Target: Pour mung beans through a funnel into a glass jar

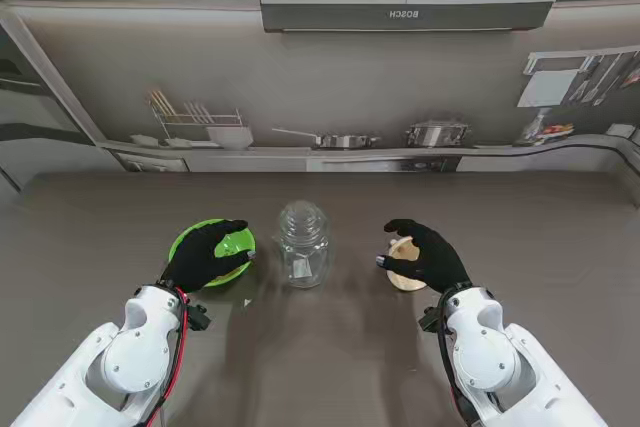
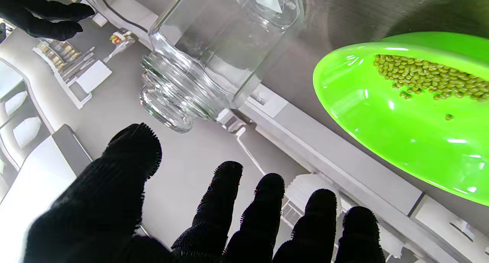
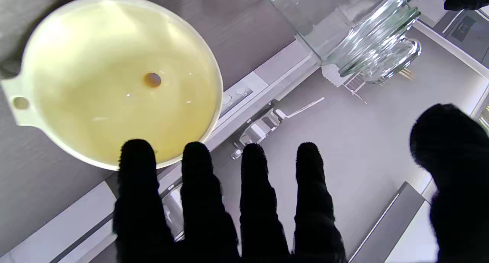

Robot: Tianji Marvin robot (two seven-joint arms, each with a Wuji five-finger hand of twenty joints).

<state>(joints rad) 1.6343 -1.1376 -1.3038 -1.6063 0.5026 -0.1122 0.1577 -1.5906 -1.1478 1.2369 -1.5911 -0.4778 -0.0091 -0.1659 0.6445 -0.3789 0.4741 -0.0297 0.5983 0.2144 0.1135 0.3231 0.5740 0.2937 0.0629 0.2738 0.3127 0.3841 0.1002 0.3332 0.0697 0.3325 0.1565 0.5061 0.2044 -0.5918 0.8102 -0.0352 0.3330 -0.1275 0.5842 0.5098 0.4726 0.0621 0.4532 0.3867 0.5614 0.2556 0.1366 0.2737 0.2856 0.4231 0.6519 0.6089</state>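
The stand camera looks steeply down from above the shoulders over the whole counter (image 1: 560,247), with both arms entering at its bottom corners and the kitchen wall beyond. Each wrist camera sits close behind its own fingers (image 2: 267,202), pictured upside down, counter uppermost. The left wrist view takes in the bowl (image 2: 382,133) and jar (image 2: 214,52); the right takes in the funnel (image 3: 114,79) and the same jar (image 3: 344,30), which all three views share.
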